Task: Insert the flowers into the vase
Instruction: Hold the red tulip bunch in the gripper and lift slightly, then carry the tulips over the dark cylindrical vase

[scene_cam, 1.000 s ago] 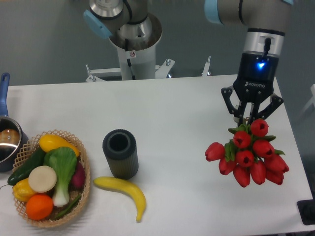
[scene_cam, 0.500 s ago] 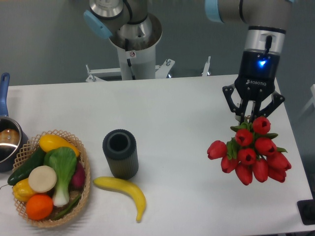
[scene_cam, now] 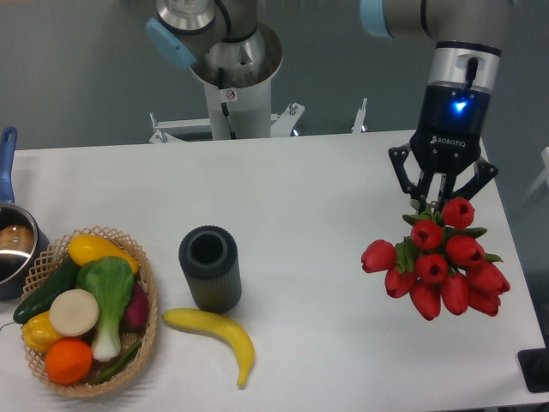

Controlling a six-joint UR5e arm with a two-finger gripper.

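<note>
Shift since a moment earlier: pincer (scene_cam: pixel 440 203) and bunch had drifted slightly rightward and up; nothing else on the counter (scene_cam: pixel 300 197) had changed.
Flowers: the flowers (scene_cam: pixel 439 266) hung at the right side of the counter, red buds fanned downward and toward the camera, one bud sticking out to the left.
Grip: the pincer was closed on the bunch at its green stem end, directly above the buds; the stems themselves were mostly hidden behind leaves and fingers.
Key relation: the vase (scene_cam: pixel 209 268) stood upright well apart to the left of the held bunch, mouth open upward; I judged the coming move to be a long leftward carry.
Long axis: the bunch seemed to hang buds-down, so I guessed it would need turning for the stems to meet the mouth.
Fit: the bunch looked wider than the vase mouth.
Neighbours: a banana (scene_cam: pixel 212 330) lay just in front of the vase; a basket of vegetables (scene_cam: pixel 86 309) sat to its left; a blue-handled pot (scene_cam: pixel 13 240) stood at the far left edge.
Obstruction: nothing stood on the counter between bunch and vase.
</note>
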